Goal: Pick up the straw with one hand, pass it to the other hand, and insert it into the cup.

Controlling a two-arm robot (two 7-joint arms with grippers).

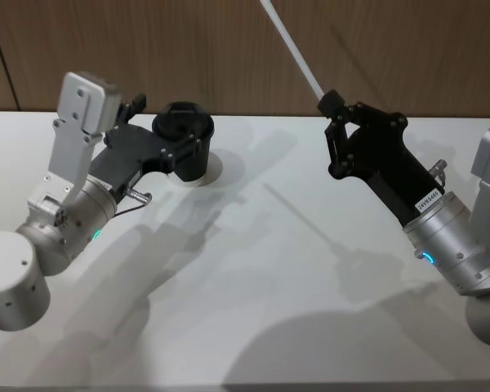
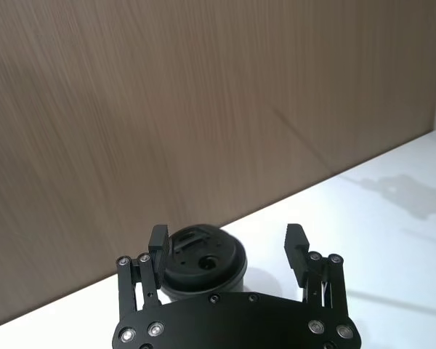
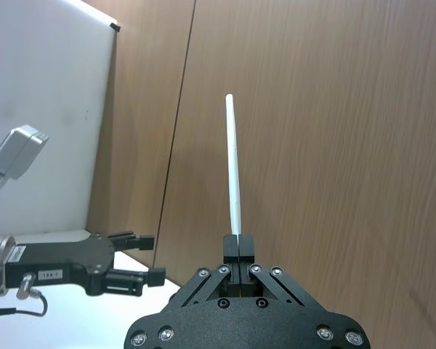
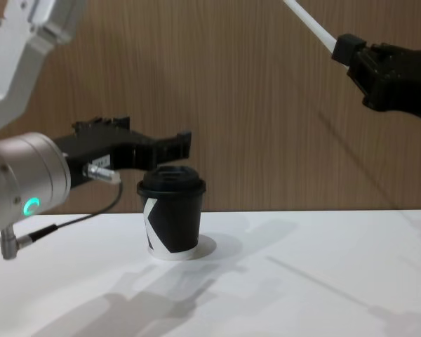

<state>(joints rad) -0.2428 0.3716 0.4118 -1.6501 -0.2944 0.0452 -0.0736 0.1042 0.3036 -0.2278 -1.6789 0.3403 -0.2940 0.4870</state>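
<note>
The black cup (image 4: 172, 221) with its domed lid stands on the white table (image 1: 253, 278) at the back left. My left gripper (image 4: 158, 130), the one with the grey cable and green light, hovers open just above and beside the lid (image 2: 203, 262); its fingers (image 2: 296, 247) are spread wide. My right gripper (image 1: 331, 104), with the blue light, is raised at the right and shut on the lower end of the straw (image 1: 298, 53). The straw slants up and to the left over the table, well apart from the cup. The right wrist view shows the straw (image 3: 233, 167) clamped between the shut fingers.
A wood-panelled wall (image 4: 252, 105) rises right behind the table's far edge. The table's middle and front hold only shadows. The left arm's silver wrist (image 1: 73, 220) reaches in over the left side, and the right arm's wrist (image 1: 449, 245) over the right.
</note>
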